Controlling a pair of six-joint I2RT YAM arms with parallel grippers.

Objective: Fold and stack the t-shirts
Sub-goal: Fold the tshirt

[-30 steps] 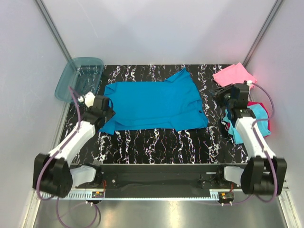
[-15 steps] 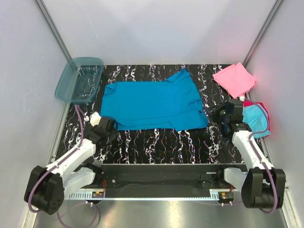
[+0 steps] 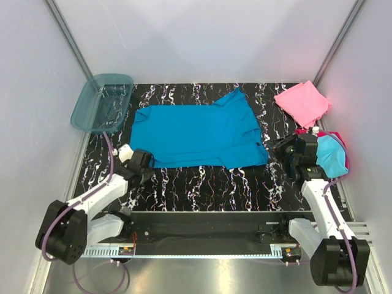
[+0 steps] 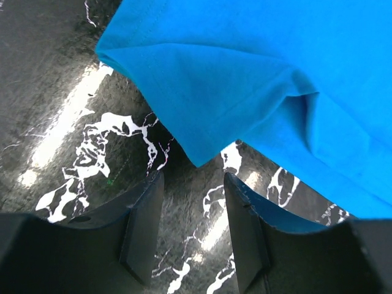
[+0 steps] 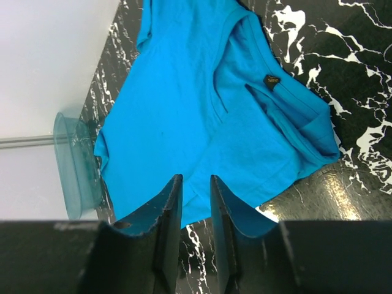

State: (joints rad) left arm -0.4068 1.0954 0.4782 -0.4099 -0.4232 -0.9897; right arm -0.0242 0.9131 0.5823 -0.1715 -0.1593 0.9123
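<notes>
Left wrist view: large teal-blue cloth t-shirt (image 4: 257, 79) flat on black marbled table (image 4: 61, 73), long axis 9-to-3 overhead, corner at 12 o'clock just ahead of left gripper (image 4: 192, 202), jaws apart, empty; right gripper (image 5: 195, 184) narrowly parted, empty, farther off.

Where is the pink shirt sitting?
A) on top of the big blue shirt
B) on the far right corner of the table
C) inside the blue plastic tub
B: the pink shirt lies folded on the far right corner of the table, away from the tub and the big blue shirt.
</notes>
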